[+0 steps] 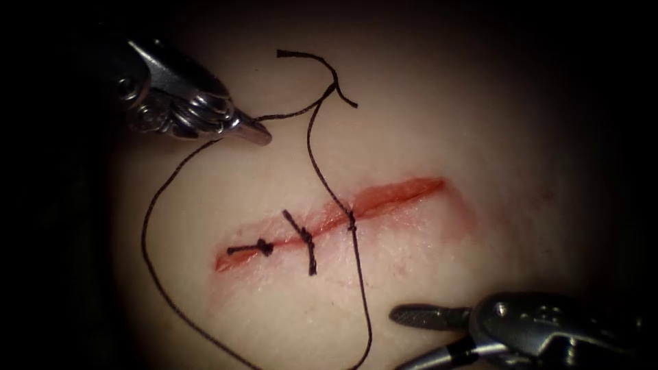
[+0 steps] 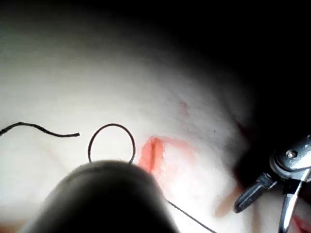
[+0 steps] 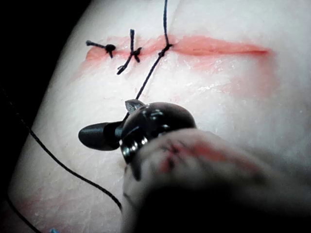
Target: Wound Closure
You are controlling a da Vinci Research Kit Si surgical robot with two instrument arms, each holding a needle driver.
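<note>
Your left claw (image 1: 264,135) sits at the far left of the scene, a shiny, scrolled metal tool tapering to a narrow tip. Its jaws are pressed together, pinching the thread (image 1: 145,233). The thread is thin, dark and twisted. From that tip one strand sweeps down the left side in a wide curve toward the near edge. Another runs right from the tip to a small crossing, where two short loose ends (image 1: 301,55) curl away.

From that crossing the strand drops to the cut (image 1: 329,219), a long, shallow, slanting slit, wet and glossy with red fluid (image 1: 397,192). The tissue (image 1: 480,103) around it is pale, smooth and slightly shiny.

Three stitches cross the cut. At its left end is a small dark knot (image 1: 264,247) with a short tail. Just to its right is a second knot (image 1: 307,238) with two stubby cut ends. The third stitch (image 1: 351,223), near the middle, carries the long strand, which goes on toward the near edge. The right part of the cut lies unstitched.

Your right claw (image 1: 411,339) rests at the near right, well apart from the cut. Its jaws are spread and hold nothing: one blade is flat and ridged, the other slim and smooth. The right wrist view shows its dark, rounded jaw (image 3: 99,136) just beside the strand.
</note>
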